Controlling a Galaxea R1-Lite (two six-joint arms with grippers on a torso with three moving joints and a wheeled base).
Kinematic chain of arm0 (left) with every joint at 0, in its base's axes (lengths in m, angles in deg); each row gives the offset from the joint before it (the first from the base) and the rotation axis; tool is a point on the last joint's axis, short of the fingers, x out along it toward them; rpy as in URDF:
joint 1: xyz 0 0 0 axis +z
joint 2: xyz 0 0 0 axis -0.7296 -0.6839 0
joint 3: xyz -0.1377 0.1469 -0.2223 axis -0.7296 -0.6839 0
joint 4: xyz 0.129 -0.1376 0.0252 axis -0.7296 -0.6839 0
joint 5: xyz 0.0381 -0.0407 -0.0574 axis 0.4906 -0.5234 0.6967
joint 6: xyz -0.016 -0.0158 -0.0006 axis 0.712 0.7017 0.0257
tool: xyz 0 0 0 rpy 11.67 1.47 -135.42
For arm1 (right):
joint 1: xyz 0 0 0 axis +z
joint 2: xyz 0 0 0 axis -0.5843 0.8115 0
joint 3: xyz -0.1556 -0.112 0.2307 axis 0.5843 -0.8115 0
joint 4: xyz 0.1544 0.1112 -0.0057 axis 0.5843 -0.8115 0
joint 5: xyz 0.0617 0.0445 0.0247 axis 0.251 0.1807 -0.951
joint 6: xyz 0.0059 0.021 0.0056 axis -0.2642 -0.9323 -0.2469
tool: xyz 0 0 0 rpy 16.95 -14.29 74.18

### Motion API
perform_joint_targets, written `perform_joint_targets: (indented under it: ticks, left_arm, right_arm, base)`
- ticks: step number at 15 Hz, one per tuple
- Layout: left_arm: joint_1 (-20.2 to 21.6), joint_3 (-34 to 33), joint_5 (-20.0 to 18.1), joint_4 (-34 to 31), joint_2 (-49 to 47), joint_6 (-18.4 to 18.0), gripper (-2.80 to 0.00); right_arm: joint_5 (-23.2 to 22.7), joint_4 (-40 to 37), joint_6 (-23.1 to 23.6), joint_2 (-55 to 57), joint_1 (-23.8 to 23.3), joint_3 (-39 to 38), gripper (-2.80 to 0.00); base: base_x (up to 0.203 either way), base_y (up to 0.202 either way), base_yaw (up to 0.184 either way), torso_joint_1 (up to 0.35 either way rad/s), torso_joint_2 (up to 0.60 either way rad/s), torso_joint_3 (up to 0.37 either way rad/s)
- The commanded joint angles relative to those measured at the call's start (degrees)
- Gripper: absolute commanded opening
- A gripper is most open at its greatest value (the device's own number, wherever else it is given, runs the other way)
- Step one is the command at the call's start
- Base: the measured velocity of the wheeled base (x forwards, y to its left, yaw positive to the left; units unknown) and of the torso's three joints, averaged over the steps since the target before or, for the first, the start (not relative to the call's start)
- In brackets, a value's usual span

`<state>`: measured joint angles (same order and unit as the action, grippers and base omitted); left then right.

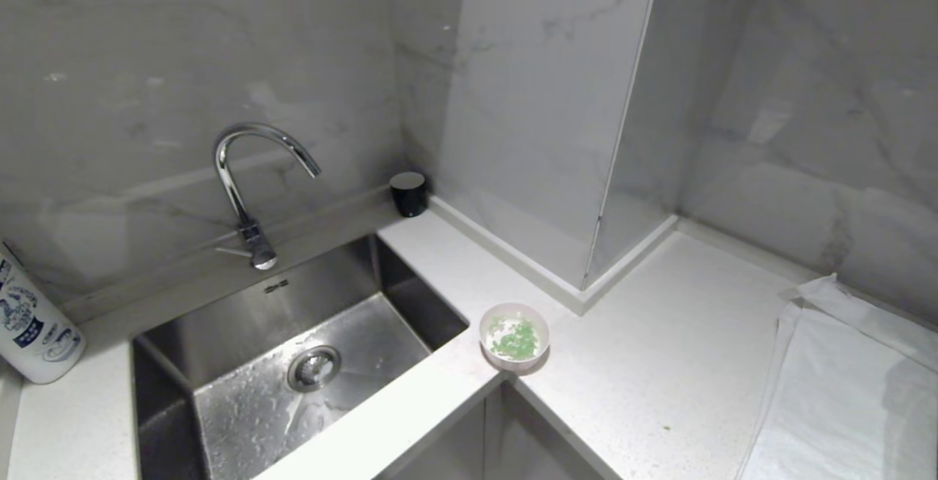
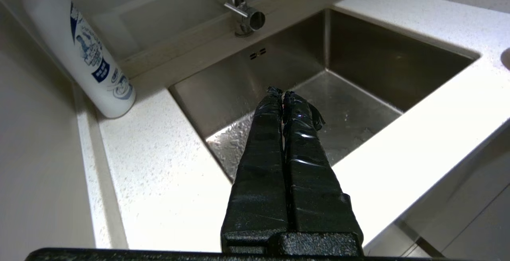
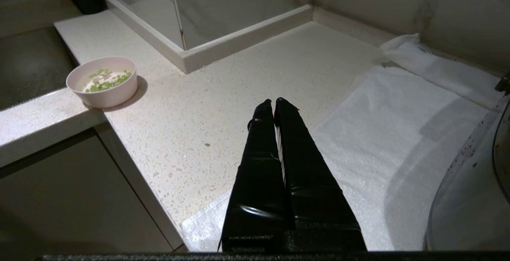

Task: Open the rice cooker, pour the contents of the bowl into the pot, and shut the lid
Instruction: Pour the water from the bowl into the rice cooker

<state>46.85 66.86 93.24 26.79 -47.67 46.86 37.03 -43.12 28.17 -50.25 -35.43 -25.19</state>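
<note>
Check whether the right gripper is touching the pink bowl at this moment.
Apart. The right wrist view shows the right gripper, shut, over bare countertop, with a wide stretch of counter between it and the bowl near the sink corner.

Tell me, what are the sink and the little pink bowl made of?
The sink looks like brushed stainless steel: grey, with dull reflections and water drops on its floor. The bowl looks like matte plastic or ceramic; its smooth pale pink wall does not settle which. It holds green pieces.
</note>
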Motion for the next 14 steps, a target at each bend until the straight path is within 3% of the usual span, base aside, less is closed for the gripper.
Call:
perform_joint_targets:
  ticks: [1, 8, 14]
  left_arm:
    - [0.1, -0.1, 0.1, 0.0, -0.1, -0.4, -2.8]
    - [0.1, 0.0, -0.1, -0.1, -0.2, -0.2, -2.8]
    - [0.1, 0.0, -0.2, -0.1, -0.1, -0.1, -2.8]
  right_arm:
    - [0.0, 0.0, 0.0, 0.0, 0.0, -0.1, -2.8]
    - [0.0, 0.0, 0.1, 0.0, 0.0, -0.1, -2.8]
    - [0.0, 0.0, 0.1, 0.0, 0.0, -0.1, -2.8]
  base:
    - [-0.112, 0.0, 0.004, 0.014, 0.0, -0.001]
    - [-0.181, 0.0, -0.001, 0.0, 0.0, 0.002]
    - [0.0, 0.002, -0.012, 0.001, 0.0, 0.0]
